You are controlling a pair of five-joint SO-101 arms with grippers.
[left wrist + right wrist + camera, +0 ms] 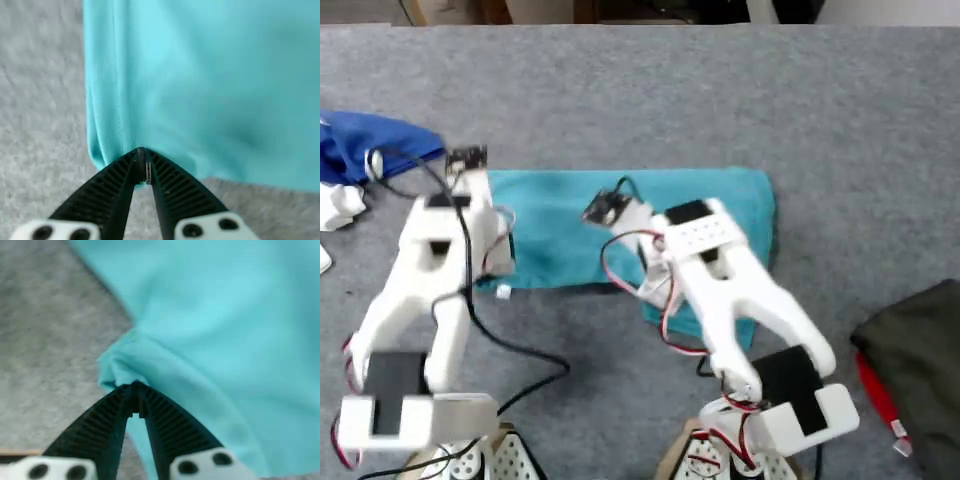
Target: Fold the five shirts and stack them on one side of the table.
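A turquoise shirt (620,225) lies folded into a wide band across the middle of the grey table (720,100). My left gripper (141,161) is shut on the turquoise shirt (210,75), pinching its near edge by the left end. My right gripper (134,399) is shut on a bunched fold of the same turquoise shirt (225,315) at its near edge. In the high view the left arm (435,270) stands over the shirt's left end and the right arm (720,280) over its near right part. A blue shirt (375,145) lies crumpled at the left edge.
A dark olive garment (920,350) with a red item (878,395) on it lies at the right front. A white object (338,205) sits at the left edge. Bare grey table stretches across the far side.
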